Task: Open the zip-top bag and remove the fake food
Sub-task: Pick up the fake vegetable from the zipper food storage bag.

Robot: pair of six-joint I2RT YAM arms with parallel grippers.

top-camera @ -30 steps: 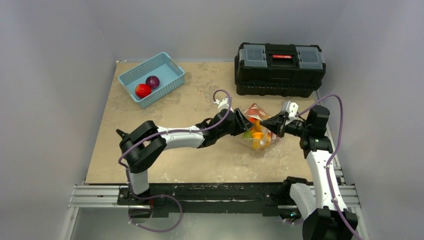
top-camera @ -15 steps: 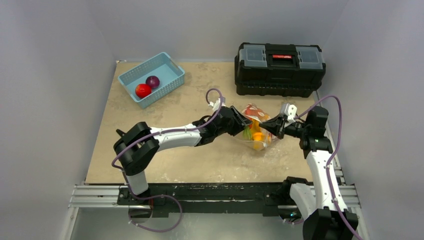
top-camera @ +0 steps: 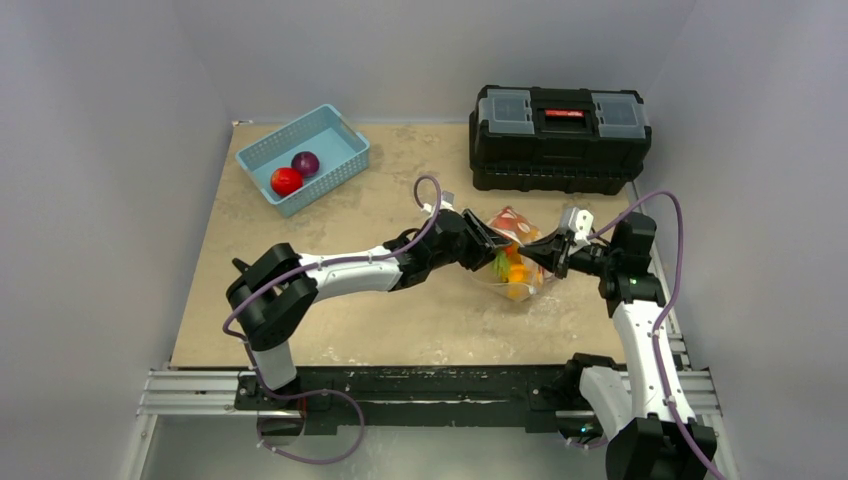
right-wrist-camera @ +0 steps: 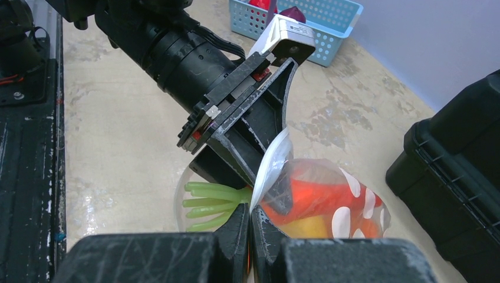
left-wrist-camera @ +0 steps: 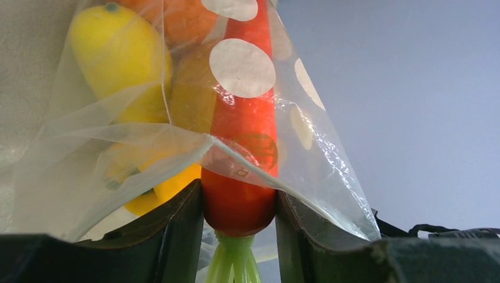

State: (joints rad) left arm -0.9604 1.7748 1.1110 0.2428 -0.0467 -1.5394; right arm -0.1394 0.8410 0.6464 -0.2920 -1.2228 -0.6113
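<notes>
The left hand (left-wrist-camera: 239, 207) grips the carrot (left-wrist-camera: 243, 135) at its leafy end, its length running straight away into the zip-top bag (left-wrist-camera: 315, 162), whose rim the right hand (right-wrist-camera: 249, 219) pinches opposite.

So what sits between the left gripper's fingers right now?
A plastic carrot, gripped at its thick end at the mouth of the zip-top bag, fills the gap between the left gripper's fingers; the left wrist view shows it.

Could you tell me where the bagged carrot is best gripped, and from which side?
Grip the carrot at its thick stalk end, across its width, through the mouth of the zip-top bag: that end faces the opening, its tip deep inside. The left gripper grips there.
</notes>
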